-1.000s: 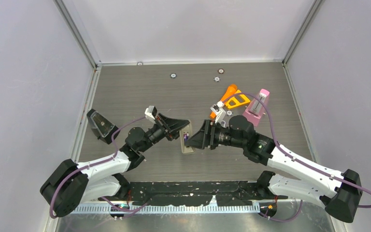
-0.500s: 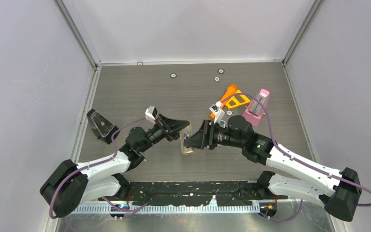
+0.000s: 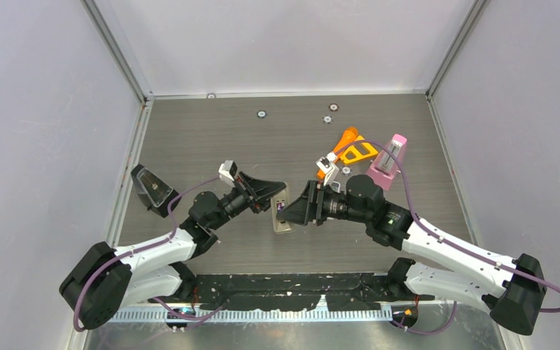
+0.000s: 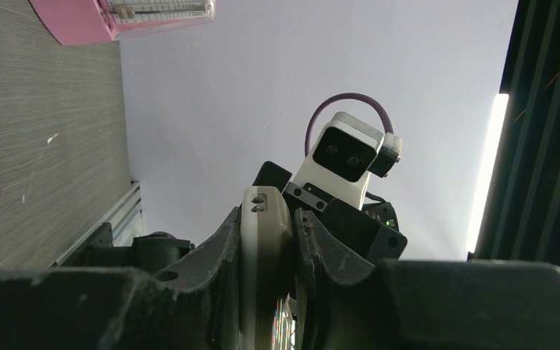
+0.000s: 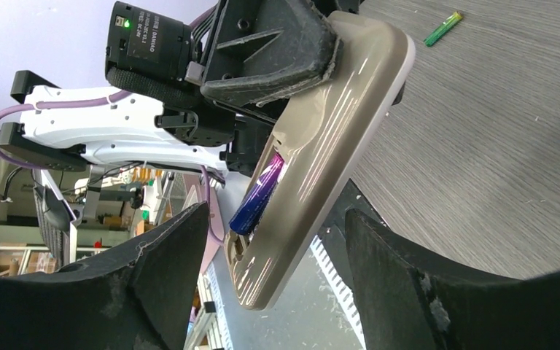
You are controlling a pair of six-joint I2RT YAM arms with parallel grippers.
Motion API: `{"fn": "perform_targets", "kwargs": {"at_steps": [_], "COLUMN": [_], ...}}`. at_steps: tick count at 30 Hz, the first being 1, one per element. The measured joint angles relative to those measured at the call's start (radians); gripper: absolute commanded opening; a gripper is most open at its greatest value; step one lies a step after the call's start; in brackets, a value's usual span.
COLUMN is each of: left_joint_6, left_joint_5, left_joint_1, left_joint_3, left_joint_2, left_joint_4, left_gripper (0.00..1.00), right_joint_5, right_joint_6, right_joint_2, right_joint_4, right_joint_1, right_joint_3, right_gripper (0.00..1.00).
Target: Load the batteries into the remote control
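Observation:
My left gripper (image 3: 275,195) is shut on the upper part of the beige remote control (image 3: 283,216) and holds it tilted above the table. In the left wrist view the remote control (image 4: 266,248) is pinched edge-on between the left gripper's (image 4: 270,219) jaws. A purple battery (image 5: 257,195) lies in the open compartment of the remote control (image 5: 328,138). My right gripper (image 5: 277,217) stands open, its fingers on either side of the remote's lower end without touching it. A green battery (image 5: 441,28) lies on the table beyond.
An orange device (image 3: 354,149) and a pink metronome (image 3: 388,162) lie at the back right. A black wedge-shaped object (image 3: 152,188) sits by the left wall. Small round fittings (image 3: 261,114) dot the far table.
The right gripper has shifted very slightly beside the remote's lower end. The left arm and the remote have stayed put.

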Motion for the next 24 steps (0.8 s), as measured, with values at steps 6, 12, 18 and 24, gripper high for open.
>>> {"fn": "perform_targets", "kwargs": {"at_steps": [6,12,18,24], "left_joint_6": [0.000,0.000,0.001,0.005], "left_joint_5": [0.002,0.002,0.002,0.005], "left_joint_1": [0.000,0.000,0.000,0.000], "left_joint_3": [0.000,0.000,0.000,0.000], "left_joint_2": [0.000,-0.001,-0.001,-0.001], "left_joint_4": [0.000,0.000,-0.001,-0.009], "left_gripper": [0.00,0.00,0.00,0.00], "right_joint_5": [-0.021,-0.021,-0.020,-0.019], "right_joint_6": [-0.016,-0.038,-0.046,-0.046], "right_joint_2": [0.000,0.000,0.000,0.000], "right_joint_4": [0.008,-0.006,-0.016,-0.014], "right_joint_1": [0.000,0.000,0.000,0.000], "right_joint_3": [0.000,0.000,0.000,0.000], "right_gripper": [0.72,0.66,0.59,0.46]}}
